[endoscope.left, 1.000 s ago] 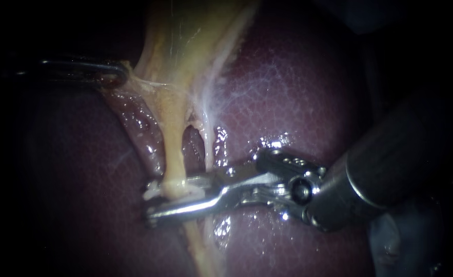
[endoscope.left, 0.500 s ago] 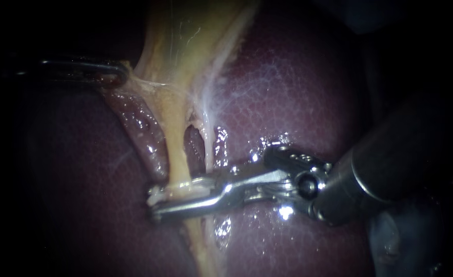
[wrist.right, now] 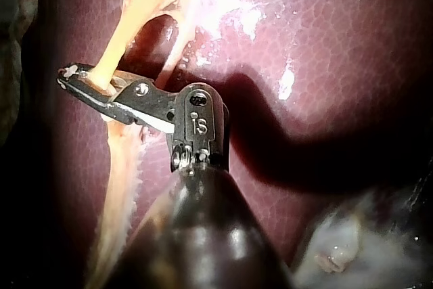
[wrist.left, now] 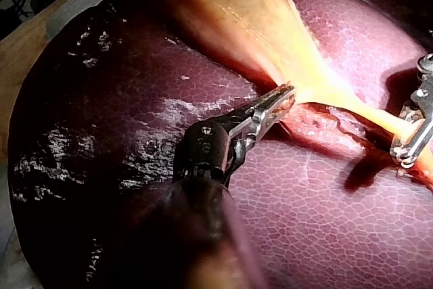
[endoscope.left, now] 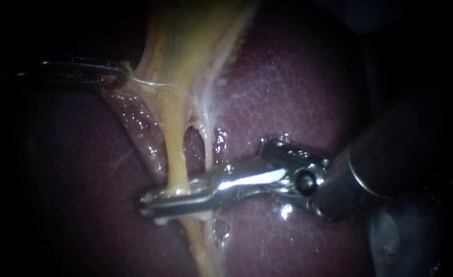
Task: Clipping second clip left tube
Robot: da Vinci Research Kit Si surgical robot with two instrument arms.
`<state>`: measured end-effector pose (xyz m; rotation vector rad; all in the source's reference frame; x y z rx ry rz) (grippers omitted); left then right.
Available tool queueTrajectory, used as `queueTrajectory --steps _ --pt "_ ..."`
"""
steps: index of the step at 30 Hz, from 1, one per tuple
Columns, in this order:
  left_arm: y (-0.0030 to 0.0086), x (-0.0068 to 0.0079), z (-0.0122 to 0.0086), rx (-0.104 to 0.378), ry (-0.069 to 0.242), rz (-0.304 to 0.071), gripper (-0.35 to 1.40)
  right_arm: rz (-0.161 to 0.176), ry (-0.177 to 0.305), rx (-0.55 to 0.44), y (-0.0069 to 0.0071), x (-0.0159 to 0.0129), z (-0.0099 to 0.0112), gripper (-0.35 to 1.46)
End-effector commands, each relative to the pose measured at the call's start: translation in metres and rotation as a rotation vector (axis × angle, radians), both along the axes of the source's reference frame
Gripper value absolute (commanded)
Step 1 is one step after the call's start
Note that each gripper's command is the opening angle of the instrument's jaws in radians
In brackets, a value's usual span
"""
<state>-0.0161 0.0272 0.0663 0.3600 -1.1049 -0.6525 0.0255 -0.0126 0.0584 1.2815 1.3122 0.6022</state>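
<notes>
The left tube (endoscope.left: pixel 174 154), a yellow strand, runs down from the gallbladder (endoscope.left: pixel 185 36) over the dark red liver (endoscope.left: pixel 298 92). My right instrument (endoscope.left: pixel 146 204) comes in from the right, and its jaws are shut across this tube. A sliver of white clip (endoscope.left: pixel 160 221) shows under them. In the right wrist view the same jaws (wrist.right: pixel 67 78) pinch the tube (wrist.right: pixel 115 45). The thinner right tube (endoscope.left: pixel 206 149) passes behind the jaws near their hinge. My left instrument (endoscope.left: pixel 119 76) is shut on tissue at the gallbladder's edge, and the left wrist view shows this too (wrist.left: pixel 284 97).
Glistening raw tissue (endoscope.left: pixel 144 128) lies between the left tube and the liver. A pale lump (wrist.right: pixel 338 248) sits beside the right shaft. In the left wrist view a wooden surface (wrist.left: pixel 20 52) shows beyond the liver's edge, and the right instrument's jaws (wrist.left: pixel 408 155) lie ahead.
The right jaws have closed down on the left tube and their tips have slid a little further past it. The white clip seen between them earlier is now mostly hidden. The left instrument has held still.
</notes>
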Motion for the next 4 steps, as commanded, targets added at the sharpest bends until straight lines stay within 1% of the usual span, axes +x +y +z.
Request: queueTrajectory --steps 1,4 --pt "0.0 0.0 0.0 0.0 0.0 0.0 -0.35 0.001 0.0 -0.001 0.0001 -0.0001 0.0001 -0.35" --pt "0.0 0.0 0.0 0.0 0.0 0.0 -0.35 0.001 -0.001 -0.001 0.0002 -0.0001 0.0002 -0.35"
